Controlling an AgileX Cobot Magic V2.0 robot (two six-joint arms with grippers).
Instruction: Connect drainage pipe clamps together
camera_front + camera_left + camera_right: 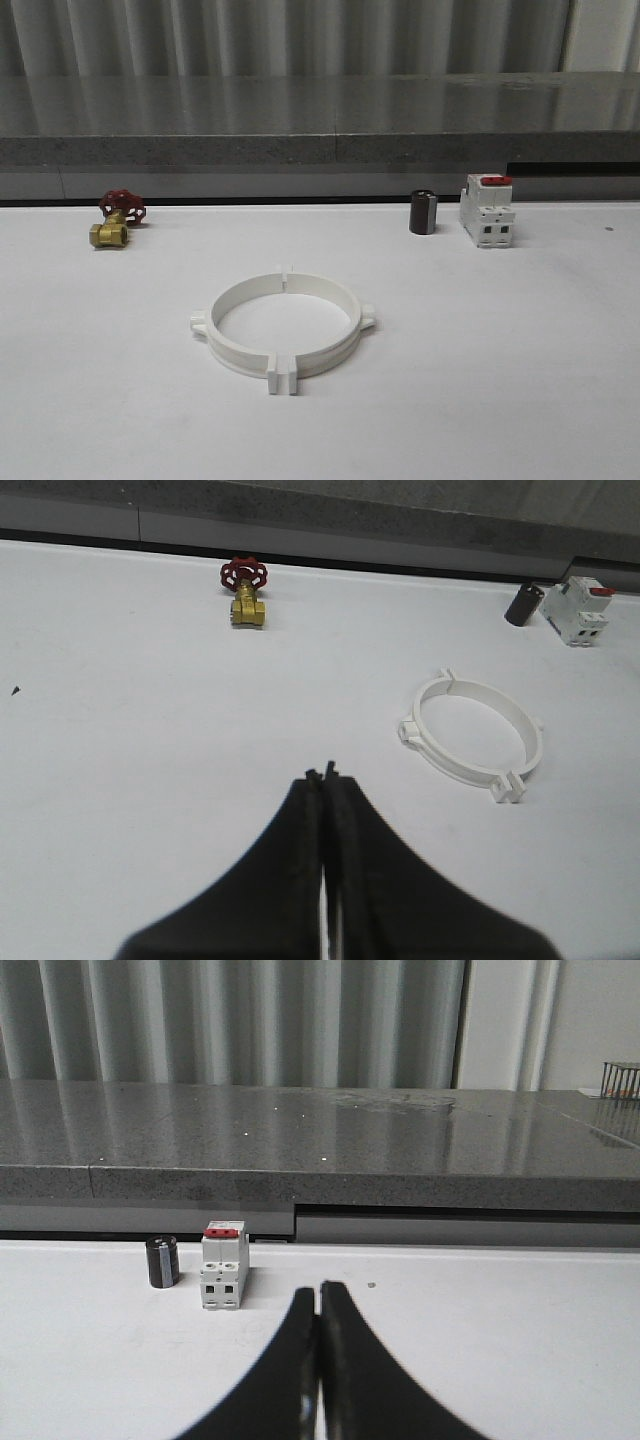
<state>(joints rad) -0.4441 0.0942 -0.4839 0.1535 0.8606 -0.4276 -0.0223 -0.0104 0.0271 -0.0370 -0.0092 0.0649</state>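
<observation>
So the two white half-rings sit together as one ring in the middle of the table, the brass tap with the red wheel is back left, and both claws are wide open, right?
Not quite: both claws are shut, not open. The left wrist view shows the left claw with its fingers pressed together, and the right wrist view shows the same for the right claw. The rest holds: the white half-rings form one ring mid-table, and the brass tap sits back left.
</observation>
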